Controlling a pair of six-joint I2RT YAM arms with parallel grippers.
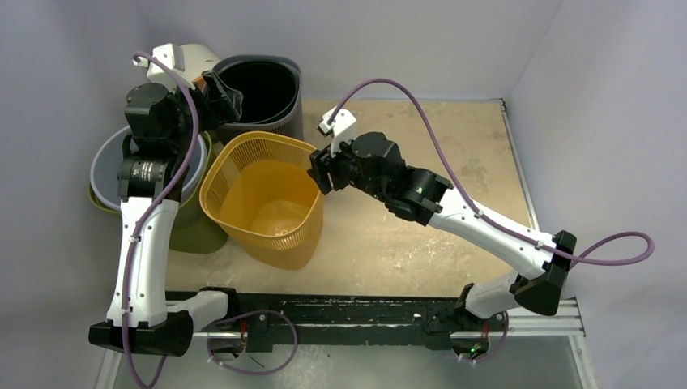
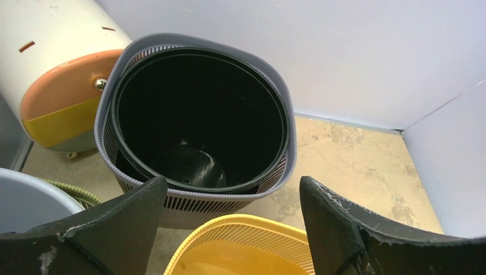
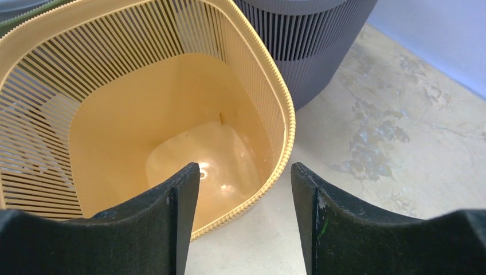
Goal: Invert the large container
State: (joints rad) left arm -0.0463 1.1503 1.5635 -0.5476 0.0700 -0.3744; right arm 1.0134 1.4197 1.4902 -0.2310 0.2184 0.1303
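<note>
- grasp step: right gripper (image 3: 245, 172) sits astride the right-hand rim of the yellow basket (image 1: 279, 243). one finger is inside and one outside, jaws partway apart with a gap each side, nothing pinched yet.
- basket stands upright, mouth up, on the table (image 1: 421, 235) just left of centre, right up against the dark bin (image 1: 293, 101) behind it. i take the basket as the large container, though the bin looks about as big.
- left gripper (image 2: 230, 182) is wide and holds nothing, hovering over the bin's near rim.
- next move, my guess: pinch the rim wall firmly, lift, and roll the wrist so the mouth goes down. swing toward the right, since other things crowd the left and back.
- basket: thin yellow plastic, slatted sides, solid glossy floor, rounded-square mouth with a beaded lip. it likely flexes under a one-sided grip.
- bin: grey ribbed shell with a smooth black round liner inside.
- grey bucket (image 1: 104, 162) at left has a smooth round rim.
- table: mottled beige, matte.
</note>
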